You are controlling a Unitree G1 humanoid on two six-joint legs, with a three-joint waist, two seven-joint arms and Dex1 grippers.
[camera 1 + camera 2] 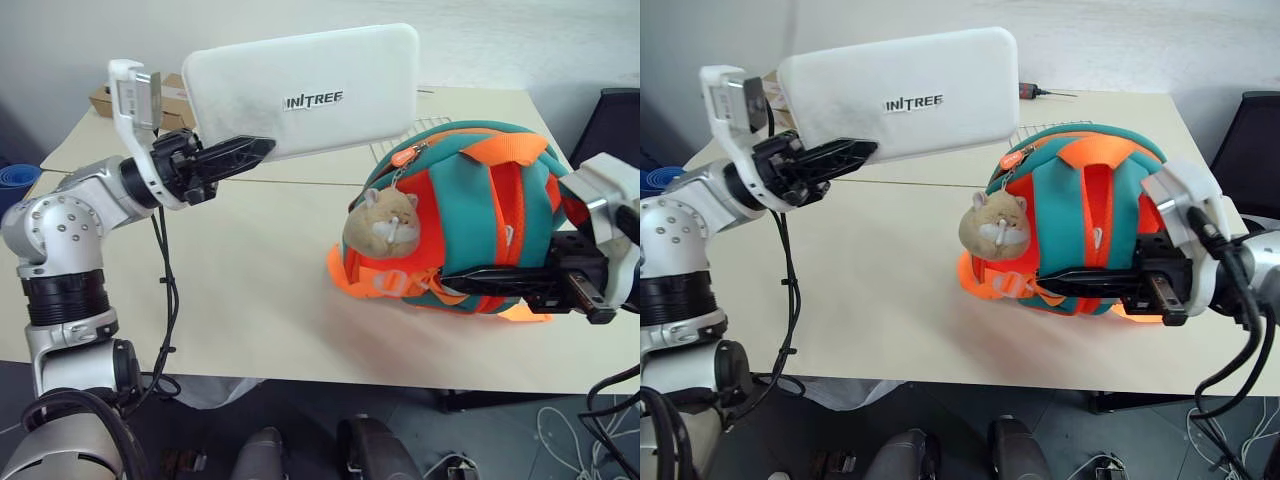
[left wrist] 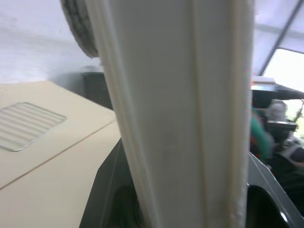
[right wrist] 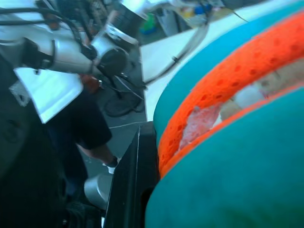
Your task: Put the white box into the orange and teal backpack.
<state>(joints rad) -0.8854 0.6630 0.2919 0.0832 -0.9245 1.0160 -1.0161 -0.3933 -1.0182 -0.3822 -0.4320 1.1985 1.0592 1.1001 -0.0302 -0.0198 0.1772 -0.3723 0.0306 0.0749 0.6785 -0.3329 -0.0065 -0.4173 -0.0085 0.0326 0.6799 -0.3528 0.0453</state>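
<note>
On my left, the left gripper (image 1: 235, 155) has its two black fingers clamped on the lower edge of the flat white rectangular box (image 1: 300, 92) with rounded corners and small dark lettering, holding it in the air above the beige wooden table (image 1: 200, 300), tilted with its far end higher. The box is clear of the table and well above and beside the bag, not yet over any opening.

Behind the box, at the table's far left corner, I can make out a brown cardboard box (image 1: 170, 100), partly hidden by the wrist. A metal wire rack lies flat on the table further back; neither is in the path.

Moving right, the small rounded orange and teal backpack (image 1: 470, 215) sits on the table lying on its side, with a tan plush toy (image 1: 383, 222) hanging at its front. The right gripper (image 1: 1090, 280) has its fingers shut low on the bag's side; the right wrist view shows a finger pressed against the orange mesh edge, so I judge it is pinching the fabric or a strap there.

By my reading the pickup is done and the insertion is all still ahead. The backpack is unzipped and open for the box to go in.
</note>
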